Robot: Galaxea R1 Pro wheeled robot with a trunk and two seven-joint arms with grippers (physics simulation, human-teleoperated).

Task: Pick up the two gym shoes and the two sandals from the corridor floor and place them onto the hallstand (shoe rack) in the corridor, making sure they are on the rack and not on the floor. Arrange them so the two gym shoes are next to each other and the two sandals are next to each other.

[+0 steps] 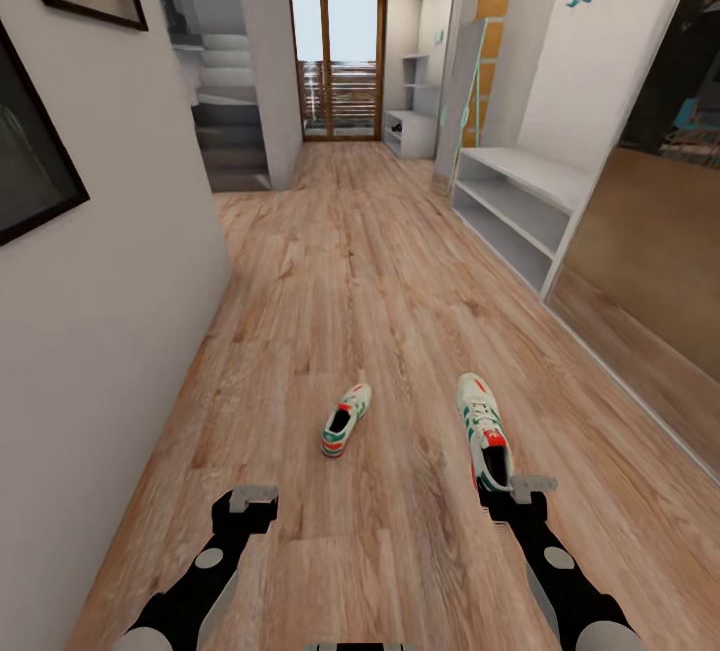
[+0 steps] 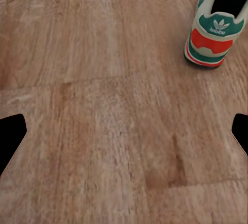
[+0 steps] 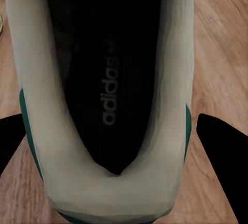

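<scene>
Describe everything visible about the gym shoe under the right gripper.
The gym shoe is a white lace-up sneaker with green side stripes and a red-orange tongue. It is held upright above the wood-plank floor, toe pointing away from the robot. The right wrist view looks straight down into its dark opening, where "adidas" is printed on the insole. The right gripper is closed on its heel, a finger on each side.

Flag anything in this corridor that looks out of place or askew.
One gym shoe lies on the corridor floor, not on a rack. It is skewed, toe angled rightward; the other is held up straighter, its heel between the right hand's fingers.
</scene>
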